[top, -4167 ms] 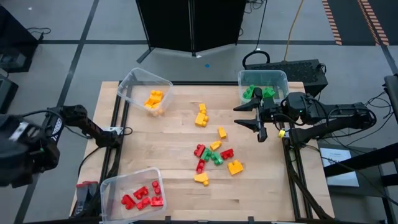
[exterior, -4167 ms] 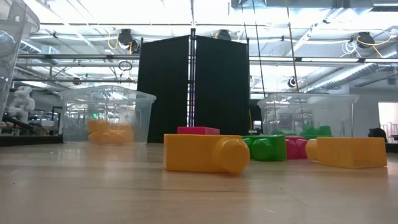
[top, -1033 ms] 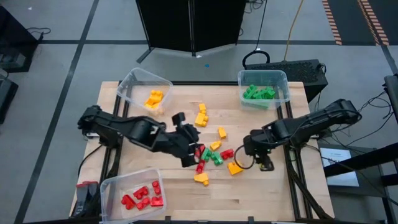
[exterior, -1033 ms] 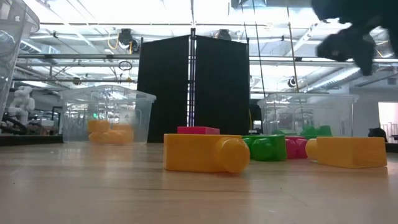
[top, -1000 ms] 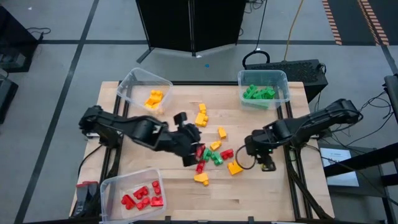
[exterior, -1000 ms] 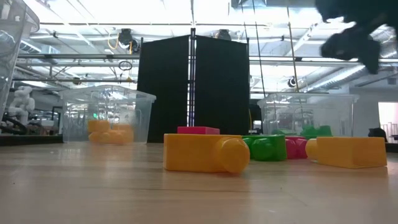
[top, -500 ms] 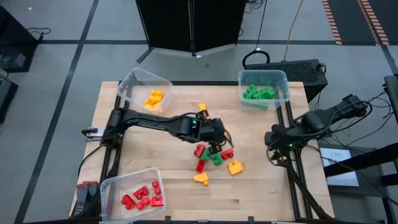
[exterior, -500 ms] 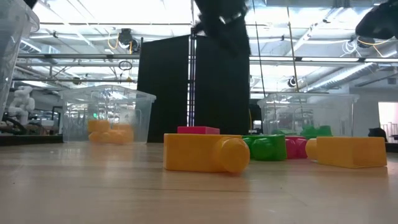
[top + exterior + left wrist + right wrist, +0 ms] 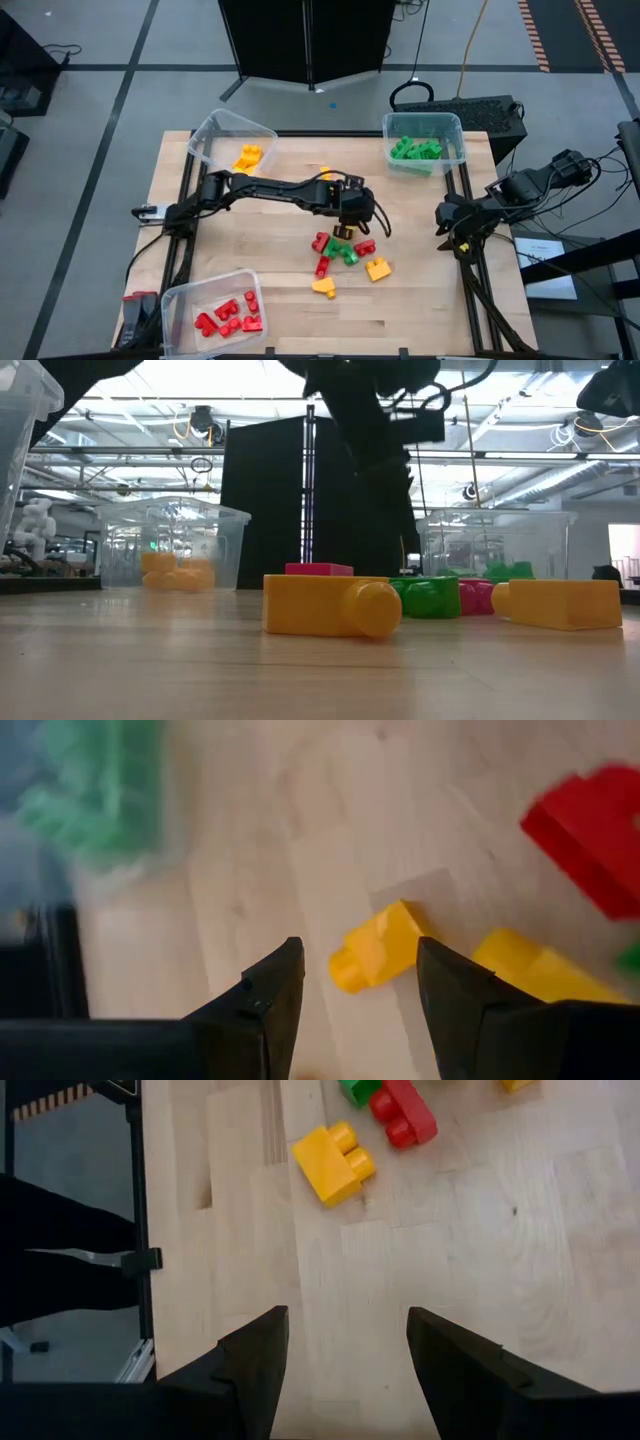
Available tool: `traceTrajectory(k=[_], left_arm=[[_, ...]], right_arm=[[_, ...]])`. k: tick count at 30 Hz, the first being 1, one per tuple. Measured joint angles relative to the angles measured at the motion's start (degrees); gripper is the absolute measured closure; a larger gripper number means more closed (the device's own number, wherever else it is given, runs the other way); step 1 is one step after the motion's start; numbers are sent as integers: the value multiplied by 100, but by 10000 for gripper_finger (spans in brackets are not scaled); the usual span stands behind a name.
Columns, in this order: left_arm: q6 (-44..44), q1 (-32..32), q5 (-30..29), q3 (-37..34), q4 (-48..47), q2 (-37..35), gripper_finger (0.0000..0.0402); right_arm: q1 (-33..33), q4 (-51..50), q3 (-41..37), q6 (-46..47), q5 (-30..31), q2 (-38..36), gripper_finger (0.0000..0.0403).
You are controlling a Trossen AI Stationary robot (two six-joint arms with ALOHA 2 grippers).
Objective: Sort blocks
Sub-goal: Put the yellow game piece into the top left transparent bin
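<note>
Your left gripper (image 9: 356,212) hovers with its fingers apart and empty over a small yellow block (image 9: 375,948), lined up to take it from the loose blocks (image 9: 345,255) mid-table. Your right gripper (image 9: 447,222), also parted and empty, waits at the table's right edge. Since a second ago the left arm has reached farther across and the right has pulled back from the pile.

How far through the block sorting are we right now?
Partly done: yellow blocks, green blocks and red blocks already lie in separate bins. In hand: the left gripper, open and empty, hovers over a loose yellow block. The right gripper waits, open, at the table's right edge. Left: the mixed pile mid-table.
</note>
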Motion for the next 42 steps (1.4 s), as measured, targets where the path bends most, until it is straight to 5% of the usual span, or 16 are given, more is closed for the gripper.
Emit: traceTrajectory(k=[11, 19, 42], left_arm=[[2509, 344, 1249, 0, 96, 23, 240], [3771, 469, 1341, 2, 12, 188, 240], [4549, 572, 1395, 4, 200, 737, 240]], right_arm=[[0, -13, 0, -76, -13, 0, 202], [0, -17, 0, -355, -15, 2, 202], [0, -9, 0, -505, 6, 0, 202]])
